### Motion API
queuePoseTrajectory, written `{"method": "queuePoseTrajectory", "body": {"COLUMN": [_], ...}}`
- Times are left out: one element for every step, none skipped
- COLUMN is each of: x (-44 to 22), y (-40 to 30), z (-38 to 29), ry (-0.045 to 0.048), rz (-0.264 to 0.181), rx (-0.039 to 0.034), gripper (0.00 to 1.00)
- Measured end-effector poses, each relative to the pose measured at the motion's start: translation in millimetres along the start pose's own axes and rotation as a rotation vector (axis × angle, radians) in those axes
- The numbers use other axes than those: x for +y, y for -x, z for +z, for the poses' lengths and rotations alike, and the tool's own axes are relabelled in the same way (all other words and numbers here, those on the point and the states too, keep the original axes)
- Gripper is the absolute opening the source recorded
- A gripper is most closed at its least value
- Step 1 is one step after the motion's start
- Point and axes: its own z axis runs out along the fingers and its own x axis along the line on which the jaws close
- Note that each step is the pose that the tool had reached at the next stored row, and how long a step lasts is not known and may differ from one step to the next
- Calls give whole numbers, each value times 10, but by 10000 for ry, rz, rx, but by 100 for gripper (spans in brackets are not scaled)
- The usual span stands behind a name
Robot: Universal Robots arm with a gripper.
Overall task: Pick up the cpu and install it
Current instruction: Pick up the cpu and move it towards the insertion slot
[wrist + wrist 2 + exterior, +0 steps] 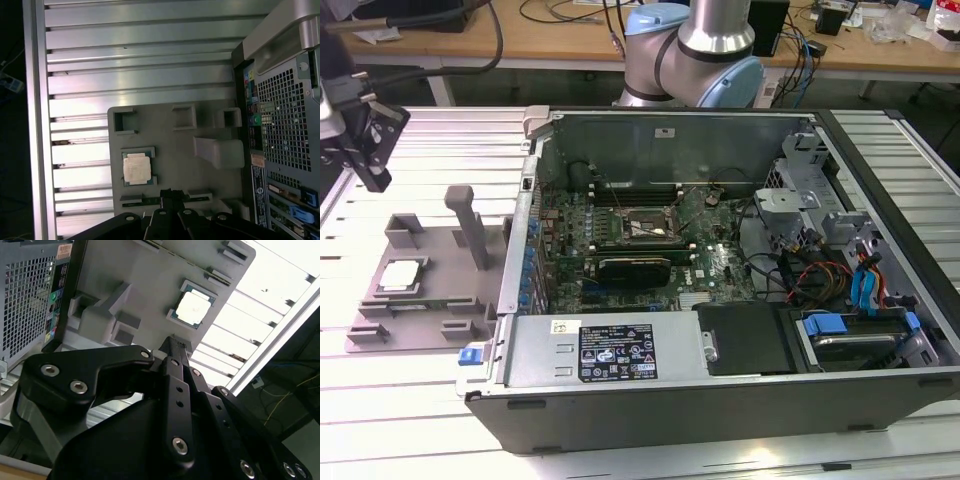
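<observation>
The cpu [402, 275], a small flat square with a shiny silver top and thin pale edge, lay level and untouched in a square recess of the grey tray [438, 255], at the exterior view's left.

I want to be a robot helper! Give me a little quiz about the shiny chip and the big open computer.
1. True or false: the cpu already sits in the motherboard socket.
2. In the exterior view, where does the grey tray lie? A) on the exterior view's left of the computer case; B) inside the case; C) on top of the case.
3. Fill in: the gripper holds ____.
Key: 1 false, the cpu lies in the grey tray. 2 A. 3 nothing; it hangs above the tray, apart from the cpu.
</observation>
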Motion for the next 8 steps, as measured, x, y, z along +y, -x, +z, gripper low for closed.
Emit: {"method": "queuePoseTrajectory", "body": {"x": [0,-1,-1,-1,-1,-2,-2,-3], "y": [0,-1,-2,-3,-3,-5,-6,-7], "z": [4,10,14,20,23,34,40,50], "ry": [0,0,-1,0,0,-1,-1,0], "rz": [0,0,0,0,0,0,0,0], "rx": [0,0,0,0,0,-1,1,0], "gripper": [11,11,11,11,11,11,11,11]}}
